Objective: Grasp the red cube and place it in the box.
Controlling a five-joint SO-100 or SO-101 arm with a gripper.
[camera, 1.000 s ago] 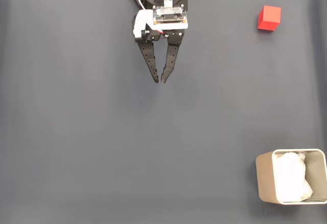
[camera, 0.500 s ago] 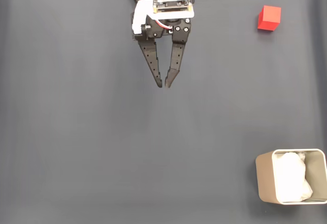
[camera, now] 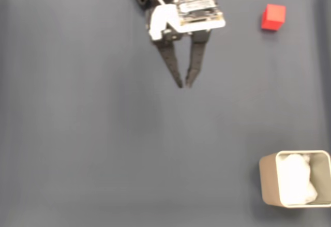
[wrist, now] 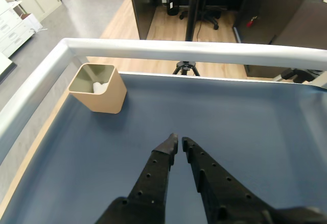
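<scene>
Dark blue mat (camera: 93,144) bears the red cube (camera: 273,17), the box (camera: 269,183) and an empty, nearly closed claw (camera: 184,84); no writing is legible.

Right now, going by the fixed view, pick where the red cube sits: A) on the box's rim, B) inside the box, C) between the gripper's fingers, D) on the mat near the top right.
D: the red cube rests on the grey mat, apart from the gripper and the box.
</scene>
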